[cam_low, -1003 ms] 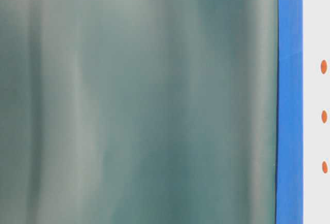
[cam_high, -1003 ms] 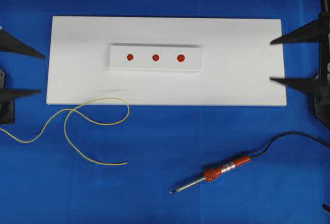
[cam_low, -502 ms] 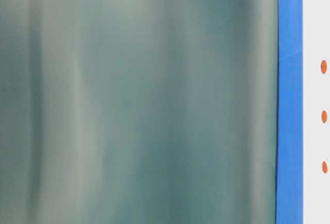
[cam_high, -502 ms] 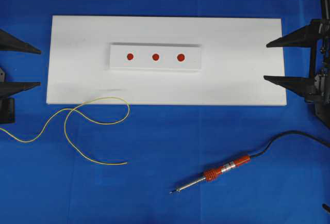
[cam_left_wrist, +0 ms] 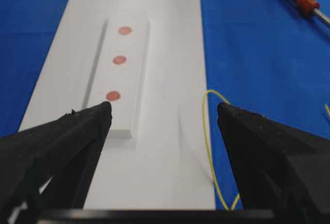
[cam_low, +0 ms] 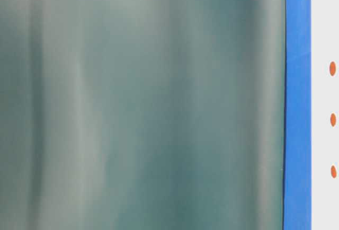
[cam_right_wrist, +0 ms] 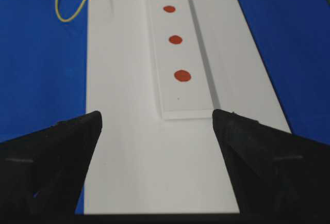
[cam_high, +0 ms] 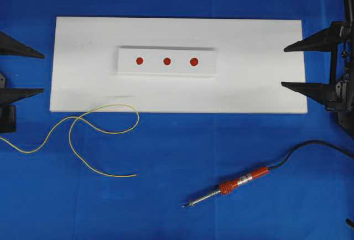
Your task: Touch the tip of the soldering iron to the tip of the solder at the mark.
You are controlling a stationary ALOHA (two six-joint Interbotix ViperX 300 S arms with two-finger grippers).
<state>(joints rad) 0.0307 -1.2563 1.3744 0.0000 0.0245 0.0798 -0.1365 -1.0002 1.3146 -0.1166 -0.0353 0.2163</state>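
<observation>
Blue cloth (cam_high: 177, 157) covered the table, and on it we saw a white board (cam_high: 254, 85) carrying a raised white strip (cam_high: 166, 69) with three red dots (cam_high: 166, 61) in a row. The solder (cam_high: 105, 119) lay in loose curls on the cloth just below the board's left part, its cut end pointing right. The iron (cam_high: 229, 186) lay well apart from it, lower right, tip pointing left, its black cord (cam_high: 310, 147) trailing off to the right. We found the left gripper (cam_high: 30, 73) at the left edge with its fingers spread wide and holding nothing. The right gripper (cam_high: 287, 66) sat at the board's right end, likewise spread and empty. The table-level view was mostly a blurred grey-green.
</observation>
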